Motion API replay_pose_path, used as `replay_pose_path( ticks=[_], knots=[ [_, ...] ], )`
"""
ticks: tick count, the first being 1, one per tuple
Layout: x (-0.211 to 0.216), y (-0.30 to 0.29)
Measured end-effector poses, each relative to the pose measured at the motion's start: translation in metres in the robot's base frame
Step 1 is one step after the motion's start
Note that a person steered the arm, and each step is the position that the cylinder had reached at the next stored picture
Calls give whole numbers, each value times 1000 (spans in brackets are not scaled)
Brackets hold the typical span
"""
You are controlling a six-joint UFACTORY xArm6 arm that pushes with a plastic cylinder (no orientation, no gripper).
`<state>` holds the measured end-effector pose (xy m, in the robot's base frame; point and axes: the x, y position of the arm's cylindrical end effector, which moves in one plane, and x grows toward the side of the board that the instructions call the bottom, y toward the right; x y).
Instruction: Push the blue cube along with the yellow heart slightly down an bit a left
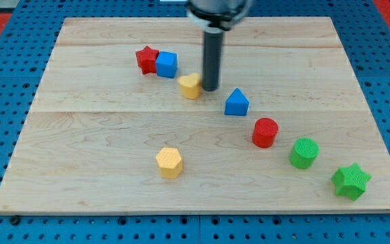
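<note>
Tip (pixel 210 89) touching yellow heart's (pixel 190 86) right side, upper centre of counter (pixel 87 135); placed, apparently, to shove it leftward. Blue cube (pixel 166 64) up-left of the heart, against red star (pixel 146 59). No pincer fitted.

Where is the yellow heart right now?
The yellow heart sits in the board's upper middle, just left of my tip, with the blue cube up to its left.

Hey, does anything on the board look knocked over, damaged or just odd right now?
Nothing stands out. All blocks sit flat on the wooden board. My tip rests against the yellow heart on the view's right; the blue cube touches the red star.
</note>
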<state>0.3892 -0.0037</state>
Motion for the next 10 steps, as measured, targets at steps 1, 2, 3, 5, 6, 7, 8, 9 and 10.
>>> replay_pose_path(
  ticks=[1,2,3,5,6,7,8,9,10],
  knots=[
    [8,-28],
    [-40,-14],
    [-66,26],
    [-61,-46],
    [7,-46],
    [65,-46],
    [64,-43],
    [51,-76],
    [75,-104]
  ],
)
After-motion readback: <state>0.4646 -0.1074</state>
